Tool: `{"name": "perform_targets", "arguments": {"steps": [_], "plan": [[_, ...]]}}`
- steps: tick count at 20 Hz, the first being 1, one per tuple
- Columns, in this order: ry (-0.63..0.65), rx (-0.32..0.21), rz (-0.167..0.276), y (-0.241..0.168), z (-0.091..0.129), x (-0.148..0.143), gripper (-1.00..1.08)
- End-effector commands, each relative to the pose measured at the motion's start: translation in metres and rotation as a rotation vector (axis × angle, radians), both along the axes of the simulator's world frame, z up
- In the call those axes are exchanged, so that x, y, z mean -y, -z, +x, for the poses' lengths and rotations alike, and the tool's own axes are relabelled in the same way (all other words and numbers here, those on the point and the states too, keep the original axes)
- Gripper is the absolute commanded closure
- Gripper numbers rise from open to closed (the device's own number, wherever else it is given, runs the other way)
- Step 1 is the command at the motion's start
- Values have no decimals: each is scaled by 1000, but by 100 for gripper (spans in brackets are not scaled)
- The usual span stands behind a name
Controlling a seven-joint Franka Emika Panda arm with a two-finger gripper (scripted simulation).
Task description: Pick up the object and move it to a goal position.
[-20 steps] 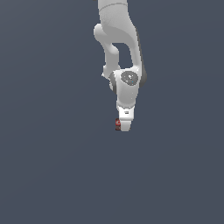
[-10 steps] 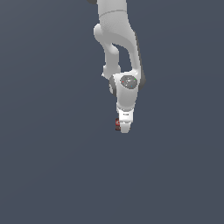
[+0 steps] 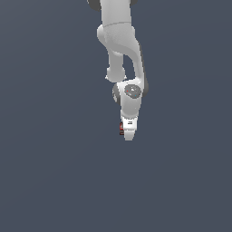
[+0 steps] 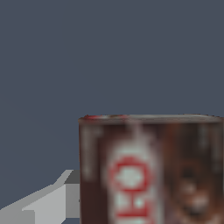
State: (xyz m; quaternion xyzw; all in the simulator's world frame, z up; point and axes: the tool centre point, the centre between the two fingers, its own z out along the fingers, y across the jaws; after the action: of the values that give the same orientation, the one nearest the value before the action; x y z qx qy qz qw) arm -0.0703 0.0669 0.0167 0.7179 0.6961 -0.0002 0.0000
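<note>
The box [image 3: 121, 128] sits against the gripper [image 3: 128, 134] at its nine o'clock side in the exterior view.

only a plain dark grey-blue ground [image 3: 50, 172] shows.

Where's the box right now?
In the exterior view the box shows as a red-brown sliver at the tip of the tool, on the view's left side of it. In the wrist view it looms close beside one finger.
</note>
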Motion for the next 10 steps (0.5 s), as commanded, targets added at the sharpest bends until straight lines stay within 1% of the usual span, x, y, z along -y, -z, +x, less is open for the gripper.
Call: {"name": "perform_targets", "arguments": {"steps": [1, 10], "plan": [[0, 0, 0, 1, 0, 0, 108], [-1, 2, 0, 0, 1, 0, 108]]}}
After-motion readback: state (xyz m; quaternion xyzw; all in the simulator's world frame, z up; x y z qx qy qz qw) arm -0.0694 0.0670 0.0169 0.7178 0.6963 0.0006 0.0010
